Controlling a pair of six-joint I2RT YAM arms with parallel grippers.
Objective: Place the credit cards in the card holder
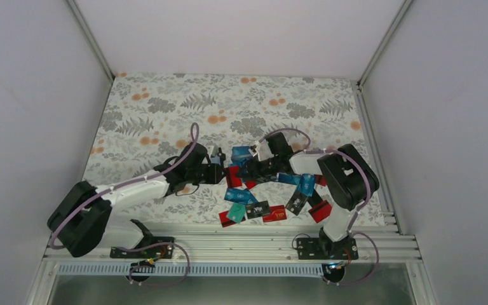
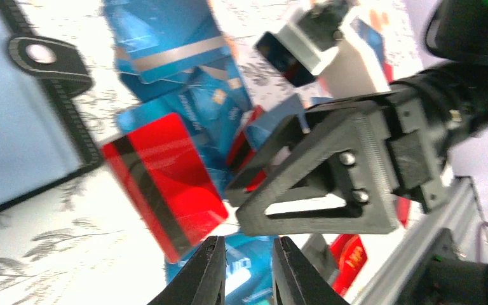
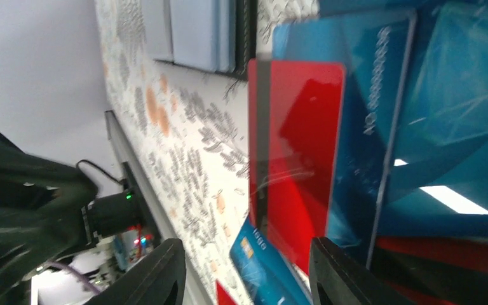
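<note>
**Both arms meeting over the middle of the table (image 1: 165, 101).** The credit cards (image 1: 241, 196) lie loose and overlapping, beneath and in front of the right arm. The card holder (image 2: 19, 121) lies open on the table at the edge of that heap, its grey-blue inner face up.

Your right fingers (image 3: 165, 273) stand apart and empty. They straddle the near end of a red card (image 3: 295, 146), which rests flat across blue cards. The holder lies just past that card's far end.

Your left fingers (image 2: 206, 273) are only narrowly parted and hold nothing. They hang over a blue card, close to the right fingers.

Hazards:
- The two sets of fingers are near enough to knock together if either advances.
- A flat card on slick plastic may skid away, or come up with the one beneath it.
- The holder is pinned by nothing, so it may slide when you push a card at a slot.
</note>
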